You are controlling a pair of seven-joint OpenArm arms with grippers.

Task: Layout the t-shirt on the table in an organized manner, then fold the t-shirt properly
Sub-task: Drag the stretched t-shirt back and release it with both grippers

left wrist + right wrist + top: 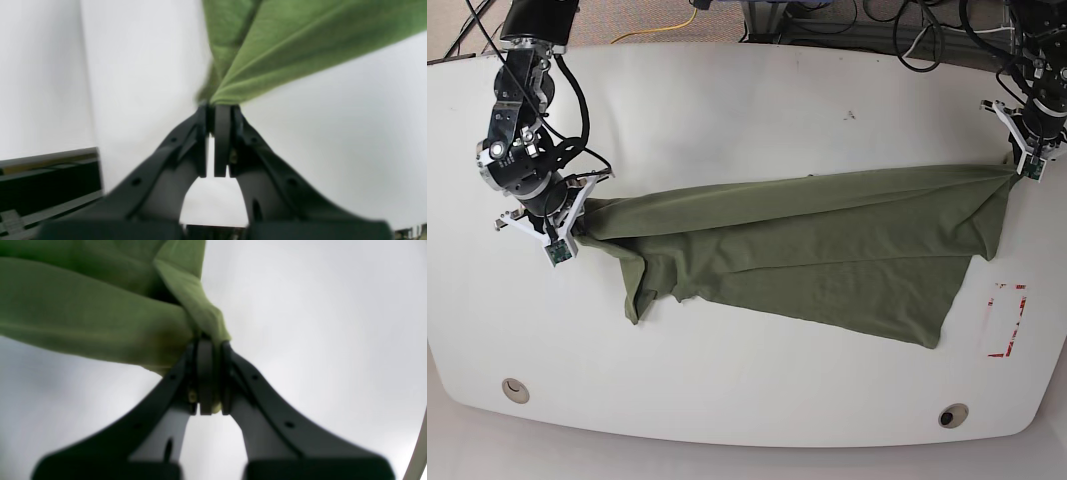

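T-shirt [827,240] taut between both tools

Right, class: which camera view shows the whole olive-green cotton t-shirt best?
The base view: the olive-green cotton t-shirt lies stretched across the white table. Each wrist view shows only a bunched corner pinched in closed fingers.

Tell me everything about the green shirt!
The t-shirt is plain olive green, soft-looking knit cloth. It is stretched wide across the white table, wrinkled and not yet flat, with a sleeve drooping at the base view's lower left. The right end effector pinches one bunched end, and the left end effector pinches the other. Its lower part lies on the table, near red tape.
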